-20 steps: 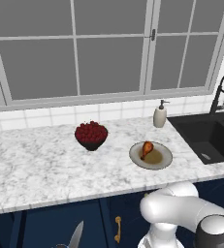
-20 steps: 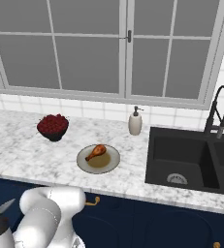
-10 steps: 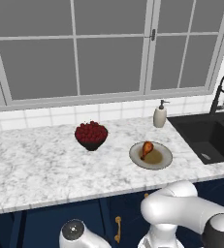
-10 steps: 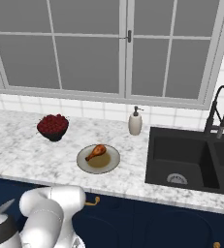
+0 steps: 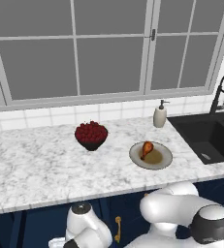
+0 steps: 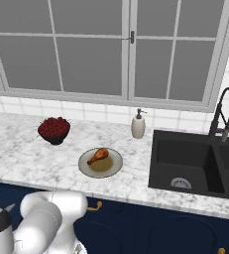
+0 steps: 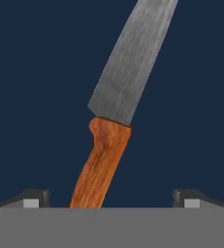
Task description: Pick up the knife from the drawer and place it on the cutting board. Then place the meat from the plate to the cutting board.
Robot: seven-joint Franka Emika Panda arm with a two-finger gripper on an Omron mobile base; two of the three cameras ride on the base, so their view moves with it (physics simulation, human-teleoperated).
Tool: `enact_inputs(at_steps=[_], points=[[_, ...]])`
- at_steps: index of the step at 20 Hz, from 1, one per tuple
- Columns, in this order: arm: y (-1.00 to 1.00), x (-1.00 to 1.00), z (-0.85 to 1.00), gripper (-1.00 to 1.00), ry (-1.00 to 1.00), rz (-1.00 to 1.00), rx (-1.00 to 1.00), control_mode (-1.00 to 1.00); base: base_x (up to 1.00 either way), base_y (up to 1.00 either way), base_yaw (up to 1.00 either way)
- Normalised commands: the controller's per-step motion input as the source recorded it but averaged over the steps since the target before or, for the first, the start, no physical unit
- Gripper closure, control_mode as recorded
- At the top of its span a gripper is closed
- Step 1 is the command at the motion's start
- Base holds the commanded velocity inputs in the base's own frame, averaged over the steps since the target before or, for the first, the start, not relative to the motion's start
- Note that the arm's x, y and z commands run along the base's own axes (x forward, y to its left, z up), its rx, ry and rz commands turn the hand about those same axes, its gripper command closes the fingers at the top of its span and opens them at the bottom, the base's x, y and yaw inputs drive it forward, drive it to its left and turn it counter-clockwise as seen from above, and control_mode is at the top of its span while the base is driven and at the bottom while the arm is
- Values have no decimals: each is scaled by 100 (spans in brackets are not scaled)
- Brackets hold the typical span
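Down in the drawer (image 7: 31, 72), the knife (image 7: 114, 111) lies flat on the dark blue floor, its wooden handle running between the two finger tips of the claw (image 7: 111, 196), which stands wide open and holds nothing. To grip well, I judge the claw should drop straight and close across the handle, clear of the blade. Up on the worktop (image 5: 31, 169), the plate (image 5: 163, 158) carries the meat (image 5: 146, 148) on its left side, while the black bowl (image 5: 91, 143) to its left is heaped with red berries (image 5: 90, 131).
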Motion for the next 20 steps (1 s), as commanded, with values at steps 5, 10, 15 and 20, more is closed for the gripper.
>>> enact_inputs(at_steps=[5,10,15,20], points=[[10,6,-3,-100,8,-1,-3,-100,0,0,0],[5,0,-8,-100,2,0,-4,-100,0,0,0],[1,-14,-12,-100,0,0,-4,-100,0,0,0],[0,-47,-23,-100,0,0,-1,-100,0,0,0]])
